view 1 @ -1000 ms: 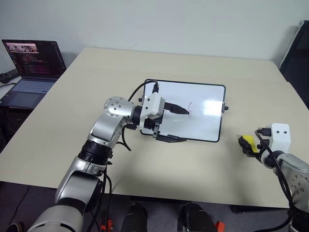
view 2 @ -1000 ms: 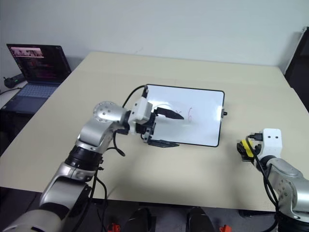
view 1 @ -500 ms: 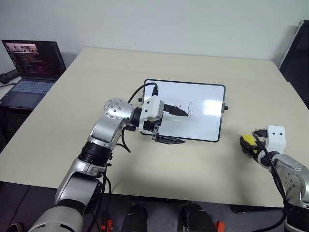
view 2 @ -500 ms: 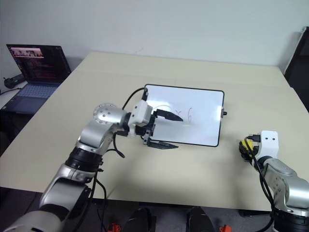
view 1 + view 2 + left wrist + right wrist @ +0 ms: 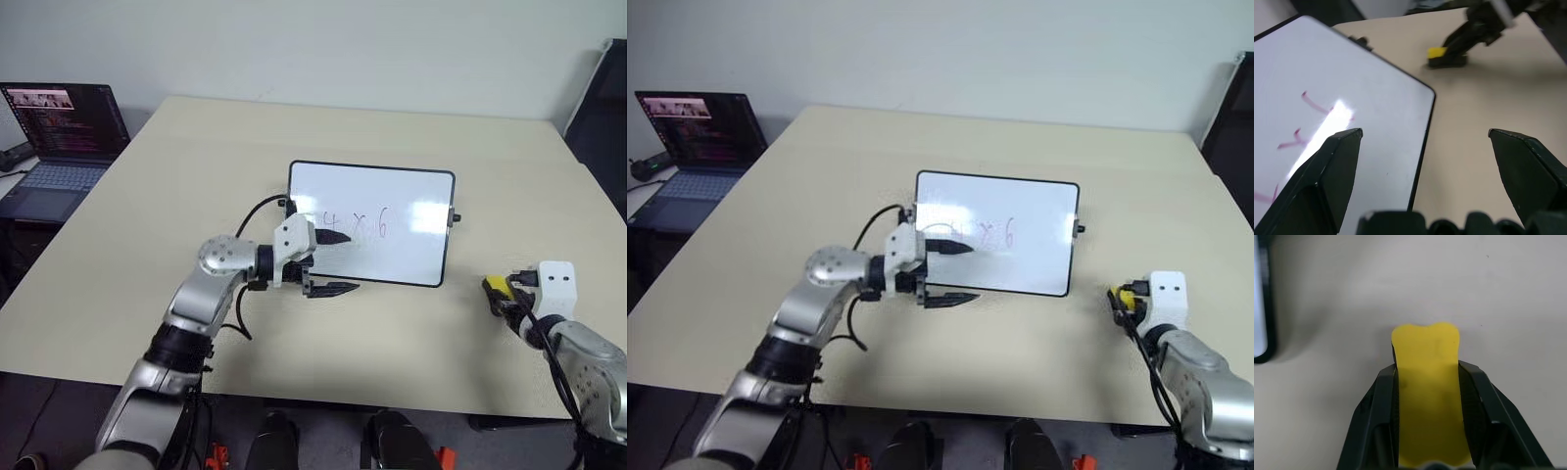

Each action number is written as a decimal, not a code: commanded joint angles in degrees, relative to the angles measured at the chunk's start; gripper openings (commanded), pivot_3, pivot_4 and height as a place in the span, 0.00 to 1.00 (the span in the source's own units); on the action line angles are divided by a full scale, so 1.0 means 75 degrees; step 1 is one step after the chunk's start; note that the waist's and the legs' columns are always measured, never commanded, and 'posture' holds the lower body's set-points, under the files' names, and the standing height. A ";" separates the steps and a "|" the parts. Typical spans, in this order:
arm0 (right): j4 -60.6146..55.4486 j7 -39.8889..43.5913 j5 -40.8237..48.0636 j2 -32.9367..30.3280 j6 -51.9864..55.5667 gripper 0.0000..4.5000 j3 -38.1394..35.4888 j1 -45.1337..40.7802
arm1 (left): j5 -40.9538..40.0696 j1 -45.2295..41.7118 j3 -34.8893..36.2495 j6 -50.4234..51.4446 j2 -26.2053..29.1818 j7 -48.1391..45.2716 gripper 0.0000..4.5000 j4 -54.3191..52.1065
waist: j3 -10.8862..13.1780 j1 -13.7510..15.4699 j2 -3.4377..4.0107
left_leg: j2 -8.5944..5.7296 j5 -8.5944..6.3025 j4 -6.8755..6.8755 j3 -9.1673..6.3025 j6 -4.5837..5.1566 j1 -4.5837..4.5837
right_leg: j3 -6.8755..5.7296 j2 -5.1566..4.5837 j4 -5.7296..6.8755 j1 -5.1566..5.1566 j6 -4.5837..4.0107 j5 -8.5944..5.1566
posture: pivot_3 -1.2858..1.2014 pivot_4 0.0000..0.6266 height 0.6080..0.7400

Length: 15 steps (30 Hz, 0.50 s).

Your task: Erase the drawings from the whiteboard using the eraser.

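The whiteboard [image 5: 392,201] lies flat in the middle of the table, with the drawings [image 5: 355,224], faint reddish "4 x 6" strokes, on its near half. My left gripper [image 5: 333,262] stands open over the board's near left corner, one finger over the white surface and the other over the table just off the frame. To the right of the board, the yellow eraser [image 5: 1426,377] sits squeezed between my right gripper's fingers [image 5: 1378,416]. That right gripper [image 5: 500,293] is shut on the eraser, low over the table.
An open laptop [image 5: 61,132] stands on a side desk at the far left. A dark chair edge [image 5: 600,108] shows at the far right. Bare beige table [image 5: 411,343] surrounds the board, and its front edge runs close below both arms.
My right gripper has closed onto the eraser. My left gripper has dropped and drawn back toward the board's near left corner, which uncovers the "4 x" strokes.
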 commanded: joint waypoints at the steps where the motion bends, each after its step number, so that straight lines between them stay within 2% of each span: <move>1: -0.0930 0.0277 -0.0026 -0.0239 -0.0467 0.29 0.0178 0.0225 | -0.0152 0.0222 0.0379 0.0442 0.0073 0.0601 1.00 -0.0959 | 0.0000 -0.0004 0.0000 | 0.0000 0.0000 0.0002 0.0000 0.0000 0.0000 | 0.0000 0.0000 0.0001 0.0001 -0.0006 -0.0003 | 0.52 0.24 1.00; 4: -0.1325 0.0380 0.0052 -0.0237 -0.0553 0.29 0.0286 0.0404 | -0.0071 0.0356 0.0507 0.0666 0.0077 0.1048 1.00 -0.1228 | 0.0000 0.0001 -0.0001 | -0.0001 0.0001 0.0009 0.0000 -0.0001 0.0014 | 0.0002 0.0000 0.0002 0.0012 -0.0013 -0.0003 | 0.52 0.24 1.00; 8: -0.1875 0.0516 0.0031 -0.0362 -0.0525 0.29 0.0979 0.0157 | 0.0208 0.0324 0.0680 0.0799 0.0057 0.1827 1.00 -0.1371 | 0.0000 -0.0002 -0.0001 | -0.0003 0.0002 0.0017 0.0004 -0.0002 0.0017 | 0.0010 -0.0001 0.0001 0.0014 -0.0018 0.0002 | 0.52 0.24 1.00; 12: -0.1600 0.0594 -0.0311 -0.0491 -0.0689 0.29 0.2226 -0.0900 | 0.0039 0.0410 0.0710 0.1101 0.0149 0.1961 1.00 -0.1692 | 0.0002 -0.0047 0.0001 | -0.0002 0.0003 0.0014 0.0006 -0.0002 0.0019 | 0.0011 0.0000 -0.0001 0.0012 -0.0018 0.0002 | 0.52 0.24 1.00; 15: -0.0948 0.0628 -0.0644 -0.0475 -0.1023 0.29 0.2738 -0.1672 | 0.0095 0.0460 0.0762 0.1175 0.0212 0.2119 1.00 -0.1772 | 0.0002 -0.0032 0.0000 | -0.0001 0.0003 0.0008 0.0005 -0.0002 0.0019 | 0.0008 0.0002 -0.0002 0.0010 -0.0017 0.0001 | 0.52 0.24 1.00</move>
